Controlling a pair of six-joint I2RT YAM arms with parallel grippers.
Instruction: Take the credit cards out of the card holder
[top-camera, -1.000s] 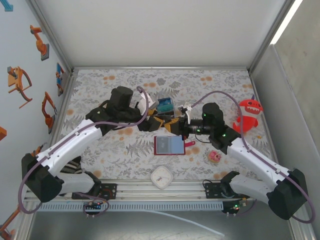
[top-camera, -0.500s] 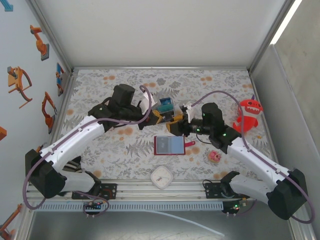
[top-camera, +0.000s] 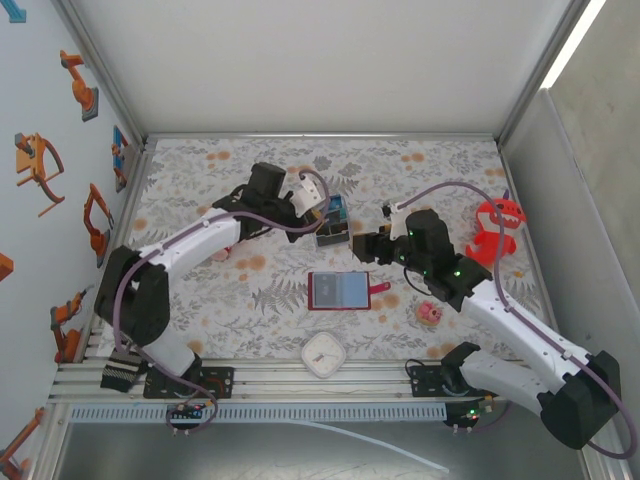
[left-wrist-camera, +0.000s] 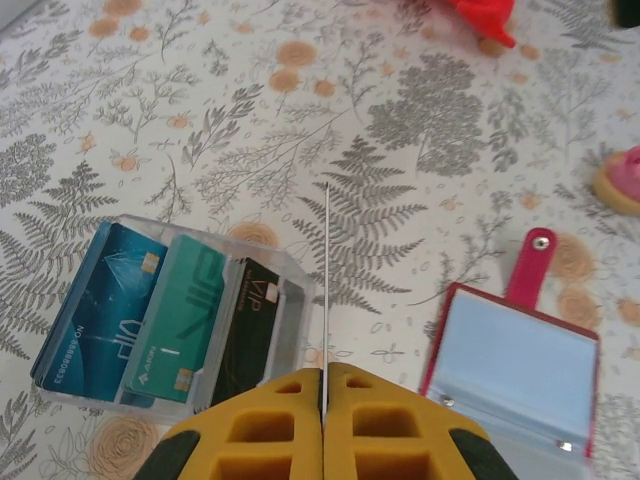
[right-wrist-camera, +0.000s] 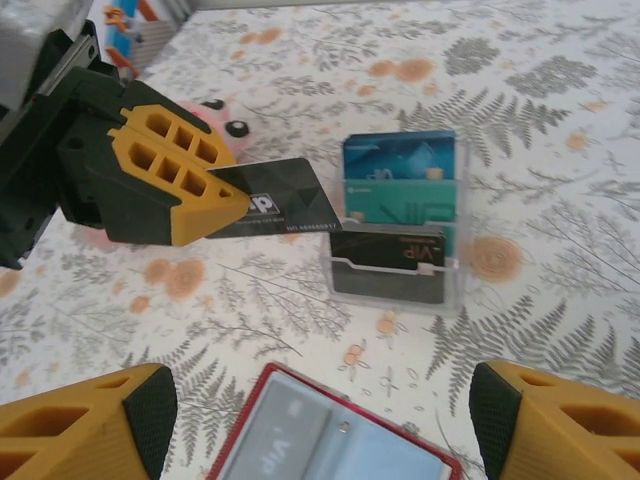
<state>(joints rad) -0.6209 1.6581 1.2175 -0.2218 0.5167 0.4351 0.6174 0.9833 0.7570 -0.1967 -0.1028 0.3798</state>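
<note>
Floral cloth (top-camera: 450, 180) below, and my left pincer (left-wrist-camera: 323, 378) is clenched on a dark card (right-wrist-camera: 285, 205) just above the box (right-wrist-camera: 445, 285), so I should lower it square into a free slot, while my right pincer (top-camera: 365, 247) hangs released and the holder (top-camera: 338, 290) lies open near the box.

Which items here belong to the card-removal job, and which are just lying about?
Part of the job:
- card holder, lying open on the table
- black card, pinched in the left claw
- clear box with teal-blue cards standing in it

Lying about:
- red dinosaur toy
- small pink toy
- white clock
</note>
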